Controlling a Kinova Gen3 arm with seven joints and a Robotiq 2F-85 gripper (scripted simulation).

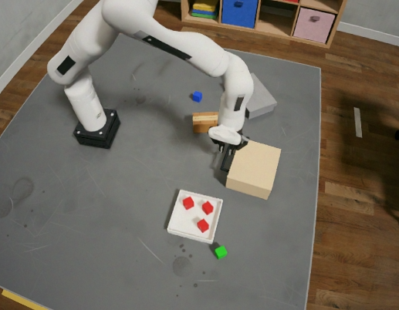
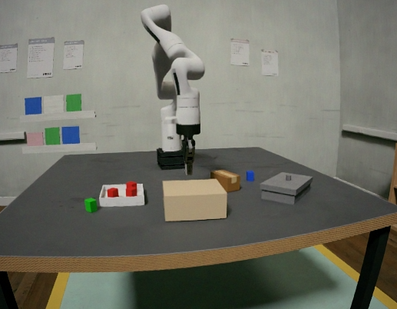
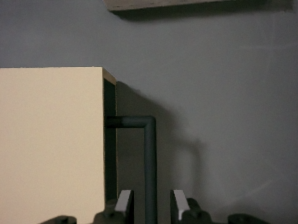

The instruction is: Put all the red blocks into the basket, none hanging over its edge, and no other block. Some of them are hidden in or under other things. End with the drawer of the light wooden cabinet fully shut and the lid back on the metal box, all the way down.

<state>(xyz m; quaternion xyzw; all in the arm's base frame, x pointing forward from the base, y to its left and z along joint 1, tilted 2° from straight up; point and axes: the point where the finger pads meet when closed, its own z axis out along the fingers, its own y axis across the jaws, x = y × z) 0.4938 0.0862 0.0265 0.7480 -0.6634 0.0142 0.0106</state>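
Note:
Three red blocks [image 1: 188,203] [image 1: 207,207] [image 1: 203,225] [image 2: 113,192] lie inside the white basket [image 1: 190,235] [image 2: 123,201] [image 3: 165,7]. The light wooden cabinet [image 1: 255,167] [image 2: 193,200] [image 3: 50,145] has its dark drawer handle [image 3: 150,165] on the side facing the arm; the drawer looks shut or nearly so. My gripper [image 1: 226,150] [image 2: 189,173] [image 3: 152,206] is partly open above the handle. In the wrist view the bar runs between the fingertips with gaps on both sides. The grey lid [image 1: 262,92] [image 2: 286,182] lies on the metal box [image 2: 278,197]; whether fully down is unclear.
A brown cardboard box [image 1: 204,123] [image 2: 226,181] stands beside the gripper, toward the blue block [image 1: 197,96] [image 2: 250,176]. A green block [image 1: 221,252] [image 2: 90,204] lies outside the basket, near its corner. The cabinet's bulk is right beside the fingers.

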